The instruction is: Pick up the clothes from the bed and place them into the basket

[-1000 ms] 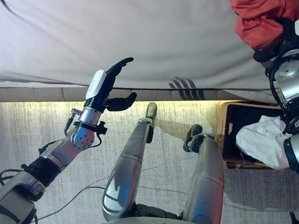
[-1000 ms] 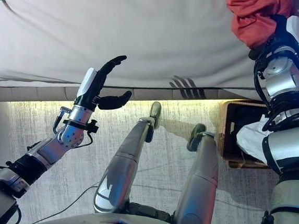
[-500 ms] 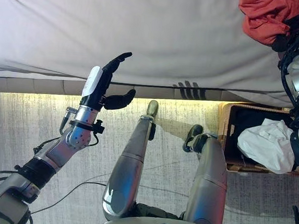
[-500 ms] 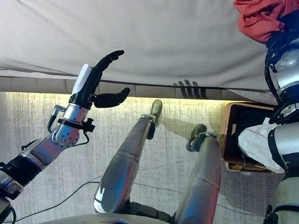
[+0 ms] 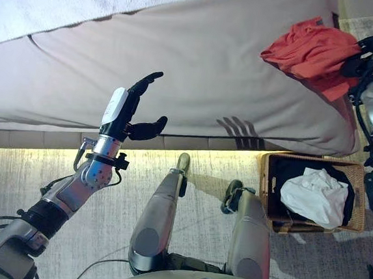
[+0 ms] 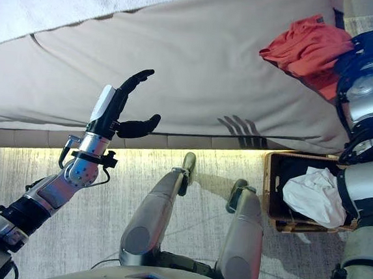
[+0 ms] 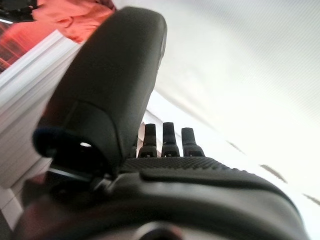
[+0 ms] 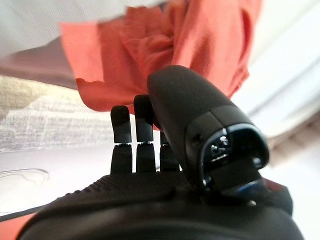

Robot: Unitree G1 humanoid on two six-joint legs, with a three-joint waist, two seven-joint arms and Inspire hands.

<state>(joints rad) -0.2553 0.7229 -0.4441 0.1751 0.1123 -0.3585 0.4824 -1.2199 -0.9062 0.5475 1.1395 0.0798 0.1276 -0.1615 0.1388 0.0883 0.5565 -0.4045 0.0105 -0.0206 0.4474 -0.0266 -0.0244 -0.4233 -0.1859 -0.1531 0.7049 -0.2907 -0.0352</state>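
A crumpled red garment point(image 5: 309, 49) lies at the right end of the grey bed point(image 5: 180, 67), partly over the bed's edge. My right hand point(image 5: 361, 58) is at the garment's right edge. In the right wrist view its fingers point(image 8: 135, 130) curl into the bunched red cloth point(image 8: 200, 40), with the thumb across them. On the floor below the bed's right end stands a wicker basket point(image 5: 265, 192) with a white cloth point(image 5: 312, 193) in it. My left hand point(image 5: 127, 111) is raised at the bed's front edge, open and holding nothing; its fingers point(image 7: 171, 137) are straight.
A white blanket point(image 5: 87, 0) covers the far left of the bed. Pale carpet point(image 5: 27, 171) runs along the bed's front. The basket sits close against the bed's side at the right.
The camera has tilted, so the whole picture shifted down and more of the bed shows. The right hand stays at the red garment. The left arm keeps its raised pose.
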